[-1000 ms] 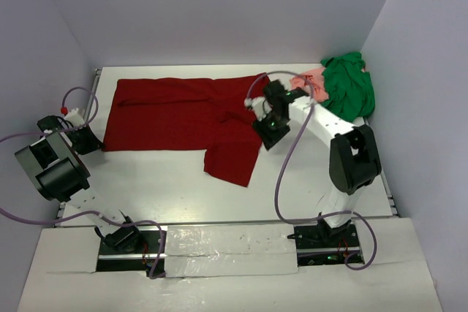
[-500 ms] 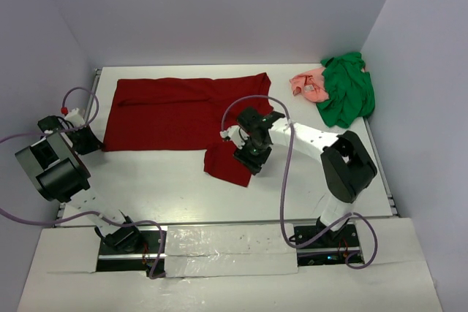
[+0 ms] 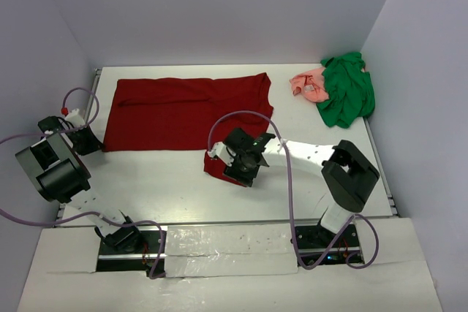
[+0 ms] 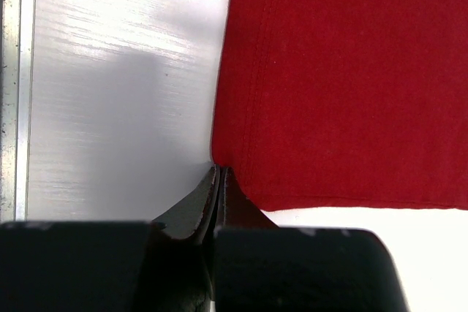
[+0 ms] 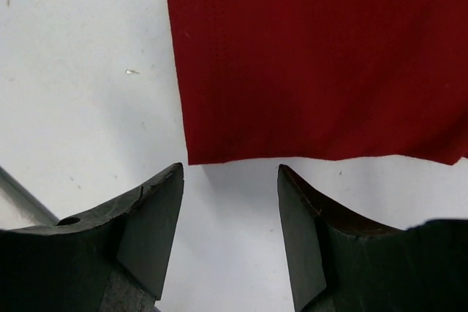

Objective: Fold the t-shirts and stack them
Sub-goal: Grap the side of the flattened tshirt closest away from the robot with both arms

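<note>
The right tool [image 5: 230, 180] has swung from beside the salmon-pink t-shirt [image 3: 308, 84] to the maroon t-shirt [image 3: 183, 111], at its near sleeve hem, jaws apart and empty. The left tool [image 4: 219, 173], closed tight, meets the maroon corner, perhaps pinching cloth. The green t-shirt [image 3: 349, 96] lies far right, with bare tabletop [image 3: 161, 180] nearer.

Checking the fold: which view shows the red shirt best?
Top view: nearly the whole red shirt lies spread there. Left wrist shows only a corner, right wrist only a hem edge.
</note>
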